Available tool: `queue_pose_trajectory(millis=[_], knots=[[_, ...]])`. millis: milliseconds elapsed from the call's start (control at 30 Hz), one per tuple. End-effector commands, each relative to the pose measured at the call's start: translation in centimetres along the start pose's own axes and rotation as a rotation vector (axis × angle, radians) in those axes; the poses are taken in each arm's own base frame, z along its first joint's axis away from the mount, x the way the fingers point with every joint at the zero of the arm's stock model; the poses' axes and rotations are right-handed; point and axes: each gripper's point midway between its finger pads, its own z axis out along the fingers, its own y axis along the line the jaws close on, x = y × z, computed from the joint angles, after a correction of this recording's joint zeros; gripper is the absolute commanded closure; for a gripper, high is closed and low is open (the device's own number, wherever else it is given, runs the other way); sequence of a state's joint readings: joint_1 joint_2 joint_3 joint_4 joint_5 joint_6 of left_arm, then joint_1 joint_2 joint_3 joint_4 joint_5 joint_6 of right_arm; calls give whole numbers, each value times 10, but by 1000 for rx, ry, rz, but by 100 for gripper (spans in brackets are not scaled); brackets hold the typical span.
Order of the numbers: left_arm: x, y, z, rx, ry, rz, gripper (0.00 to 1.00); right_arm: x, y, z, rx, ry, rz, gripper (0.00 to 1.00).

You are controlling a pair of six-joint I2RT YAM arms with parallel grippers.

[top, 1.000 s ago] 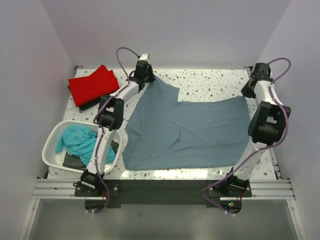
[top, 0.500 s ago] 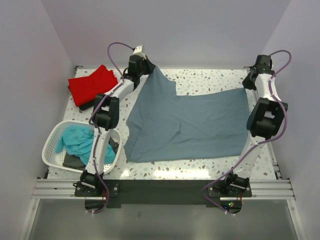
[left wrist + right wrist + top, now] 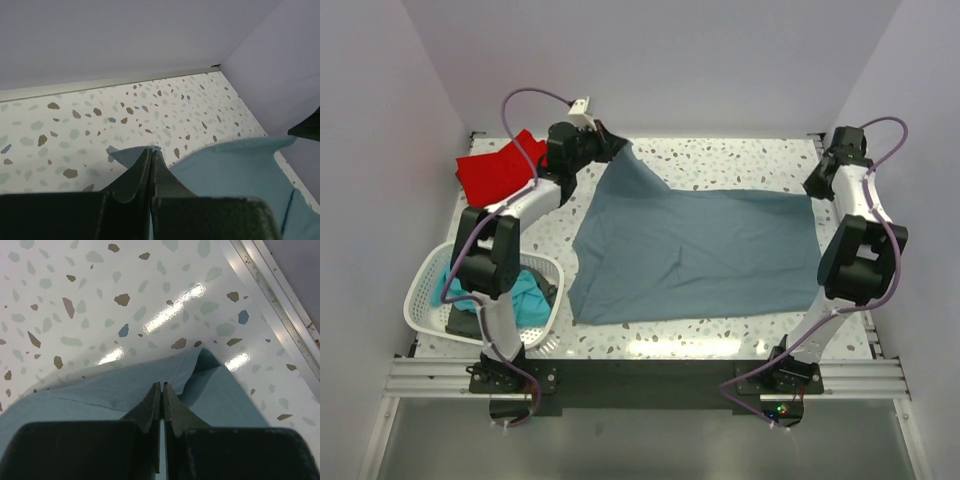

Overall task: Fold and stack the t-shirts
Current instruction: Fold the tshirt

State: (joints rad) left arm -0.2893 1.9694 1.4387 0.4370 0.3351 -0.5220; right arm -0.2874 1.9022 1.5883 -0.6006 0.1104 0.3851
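A grey-blue t-shirt (image 3: 695,250) lies spread over the middle of the table. My left gripper (image 3: 618,148) is shut on its far left corner (image 3: 127,154) and holds it raised near the back edge. My right gripper (image 3: 813,186) is shut on the far right corner (image 3: 150,375), low over the table. A folded red t-shirt (image 3: 500,168) lies at the far left on a dark one. A white basket (image 3: 425,275) at the near left holds a teal t-shirt (image 3: 475,280) and a dark garment.
The back wall runs close behind the left gripper, with a metal strip (image 3: 100,82) at the table edge. A metal rail (image 3: 280,287) borders the table beside the right gripper. The side walls stand close to both arms.
My left gripper has risen near the back edge, lifting the shirt's far left corner with it. The shirt has shifted back and stretched flatter. The right gripper has barely moved.
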Motion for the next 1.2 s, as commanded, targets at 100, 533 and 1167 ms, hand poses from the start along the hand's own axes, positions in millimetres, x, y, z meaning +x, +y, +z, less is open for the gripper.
queue_pose_trajectory(millis=[100, 533, 1167], knots=[[11, -46, -58, 126, 31, 87, 100, -12, -12, -42, 15, -99, -8, 100], [54, -63, -156, 57, 102, 103, 100, 19, -52, -50, 145, -84, 1, 100], [98, -66, -217, -1, 168, 57, 100, 32, -91, -67, 298, -102, 24, 100]])
